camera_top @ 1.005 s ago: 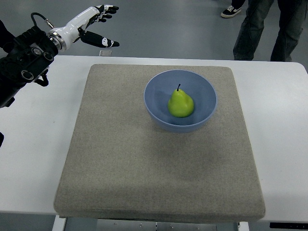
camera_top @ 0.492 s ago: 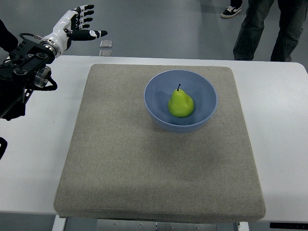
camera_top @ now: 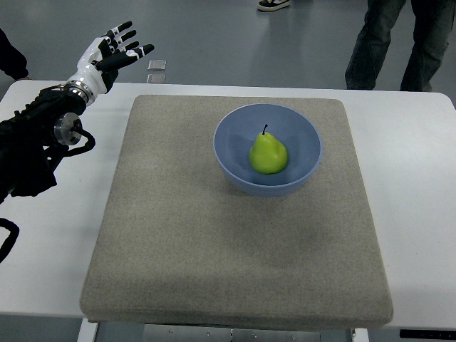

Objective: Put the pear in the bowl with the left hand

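Pulled back toward the table's left edge since a moment ago, the robot's left hand [camera_top: 114, 47] now hangs above the far left corner of the white table [camera_top: 413, 178], its wrist lower and nearer the black arm than before. Its white-and-black fingers [camera_top: 127, 27] are spread wide and tilted upward, holding nothing and touching nothing. The green pear [camera_top: 268, 153] has not moved: it stands upright, stem up, in the middle of the blue bowl [camera_top: 231, 135], well apart from the hand. The bowl sits on the far half of a grey felt mat [camera_top: 214, 242] that covers most of the tabletop, slightly right of centre. Beyond the table lies a smooth grey floor [camera_top: 235, 50], where two small square plates [camera_top: 157, 71] rest just past the far edge, close to the raised fingers. A person's trousered legs [camera_top: 388, 39] stand at the far right, and a dark shoe [camera_top: 273, 4] shows at the top edge, farther left than it was in the earlier frames. Nothing lies on the mat between hand and bowl. No right arm appears in this view.
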You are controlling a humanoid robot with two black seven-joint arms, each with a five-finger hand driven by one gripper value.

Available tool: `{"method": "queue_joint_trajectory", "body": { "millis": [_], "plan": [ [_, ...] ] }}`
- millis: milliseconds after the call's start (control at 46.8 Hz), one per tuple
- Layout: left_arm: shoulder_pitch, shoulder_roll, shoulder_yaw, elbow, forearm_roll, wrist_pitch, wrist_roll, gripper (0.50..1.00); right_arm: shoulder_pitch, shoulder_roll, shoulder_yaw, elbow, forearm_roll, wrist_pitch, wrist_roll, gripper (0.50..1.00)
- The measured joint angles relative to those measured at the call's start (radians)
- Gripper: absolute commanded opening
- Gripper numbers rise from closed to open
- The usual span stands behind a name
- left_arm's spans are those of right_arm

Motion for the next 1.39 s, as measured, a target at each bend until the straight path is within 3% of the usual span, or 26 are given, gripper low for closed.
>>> {"method": "queue_joint_trajectory", "body": {
  "millis": [150, 257, 449, 513, 727, 791, 1390],
  "plan": [
    [0.024, 0.0, -0.094, 0.026, -0.027, -0.108, -0.004, 0.919, 0.0, 0.0, 0.0, 0.0, 0.0, 0.0, 0.0, 0.926],
    [0.043, -0.002, -0.141, 0.03, -0.027, -0.139, -0.004, 0.921, 0.0, 0.0, 0.0, 0.0, 0.0, 0.0, 0.0, 0.926],
    [0.052, -0.014, -0.154, 0.031, -0.028, -0.141, -0.004, 0.93, 0.0, 0.0, 0.0, 0.0, 0.0, 0.0, 0.0, 0.926],
    [0.052, -0.014, -0.154, 0.03, -0.027, -0.141, -0.004, 0.958, 0.0, 0.0, 0.0, 0.0, 0.0, 0.0, 0.0, 0.926],
    [0.052, -0.014, -0.154, 0.029, -0.027, -0.14, -0.004, 0.969, 0.0, 0.0, 0.0, 0.0, 0.0, 0.0, 0.0, 0.926],
    [0.052, -0.014, -0.153, 0.027, -0.027, -0.14, -0.004, 0.992, 0.0, 0.0, 0.0, 0.0, 0.0, 0.0, 0.0, 0.926],
    [0.042, -0.014, -0.155, 0.023, -0.028, -0.138, -0.003, 0.994, 0.0, 0.0, 0.0, 0.0, 0.001, 0.003, 0.0, 0.926]
  ]
}}
